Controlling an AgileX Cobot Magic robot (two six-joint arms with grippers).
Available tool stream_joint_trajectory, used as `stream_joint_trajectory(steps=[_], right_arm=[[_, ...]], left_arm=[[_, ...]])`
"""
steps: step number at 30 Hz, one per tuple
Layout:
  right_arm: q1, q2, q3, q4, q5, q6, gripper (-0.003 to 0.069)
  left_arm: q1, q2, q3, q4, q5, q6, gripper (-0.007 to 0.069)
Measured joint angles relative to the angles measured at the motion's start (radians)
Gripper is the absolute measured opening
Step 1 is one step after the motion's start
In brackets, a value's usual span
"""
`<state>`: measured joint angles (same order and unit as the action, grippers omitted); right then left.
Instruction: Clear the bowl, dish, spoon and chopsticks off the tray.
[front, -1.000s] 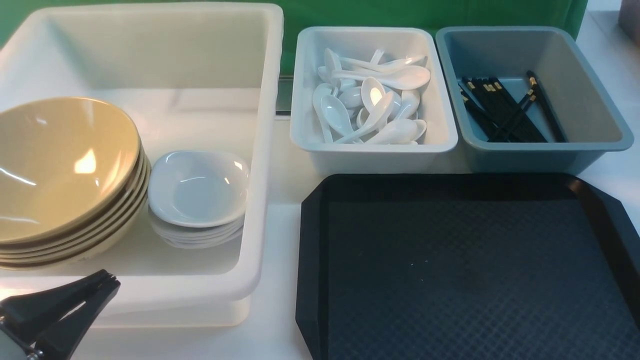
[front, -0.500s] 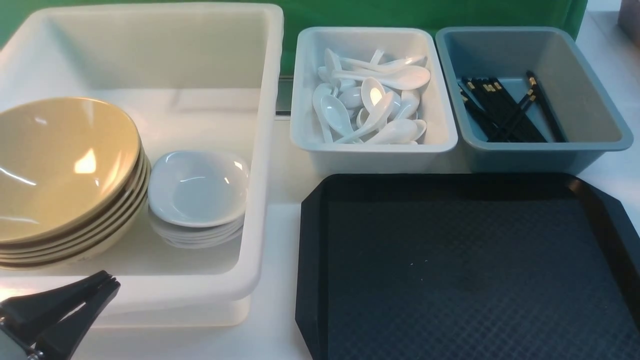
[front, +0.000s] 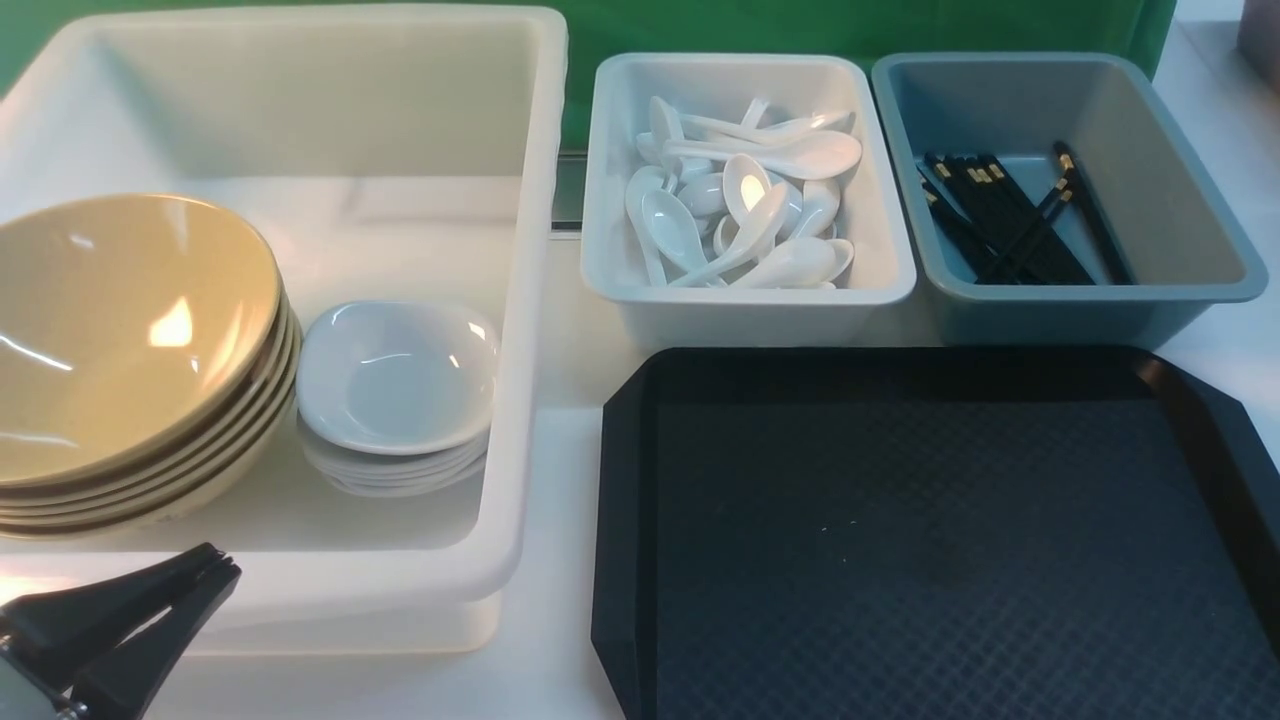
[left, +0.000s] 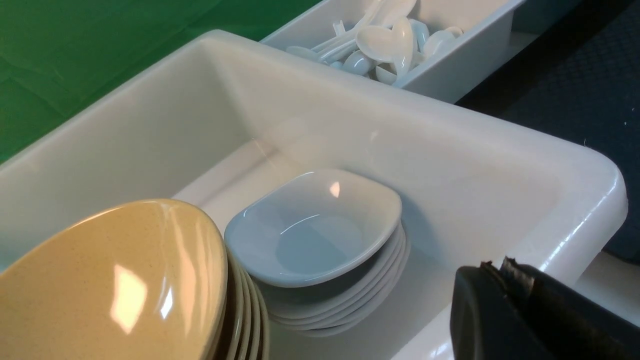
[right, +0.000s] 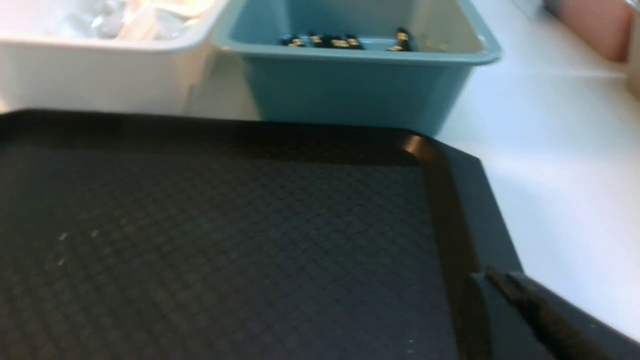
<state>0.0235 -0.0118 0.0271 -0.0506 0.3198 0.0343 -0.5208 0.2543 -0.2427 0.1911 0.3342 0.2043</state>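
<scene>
Only your right claw has shifted since a second ago: your left claw (front: 205, 568) and right claw (right: 495, 277) sit closed and holding nothing, the tray (front: 625, 500) bare, bowl (front: 120, 330) in the tub (front: 520, 300).

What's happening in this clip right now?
Nothing is being handled. The flat black textured tray is bare. Tan-yellow bowls and small white dishes sit stacked in the big white tub, white soup spoons fill the pale bin, and black chopsticks lie in the grey-blue bin. The left gripper and right gripper are shut, holding nothing.
</scene>
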Motion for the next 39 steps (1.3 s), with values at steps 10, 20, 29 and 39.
stream_joint_trajectory(steps=[10, 20, 29, 39], right_arm=[[0.045, 0.0, 0.001, -0.005, 0.0, -0.028, 0.005], [0.045, 0.0, 0.001, -0.004, 0.0, -0.028, 0.005], [0.045, 0.0, 0.001, -0.003, 0.0, -0.028, 0.0054], [0.047, 0.0, 0.001, -0.003, 0.0, -0.028, 0.006]], left_arm=[[0.0, 0.0, 0.0, 0.0, 0.0, 0.0, -0.0008], [0.0, 0.0, 0.0, 0.0, 0.0, 0.0, -0.0008], [0.0, 0.0, 0.0, 0.0, 0.0, 0.0, -0.0008], [0.164, -0.16, 0.098, -0.024, 0.016, -0.019, -0.0008]])
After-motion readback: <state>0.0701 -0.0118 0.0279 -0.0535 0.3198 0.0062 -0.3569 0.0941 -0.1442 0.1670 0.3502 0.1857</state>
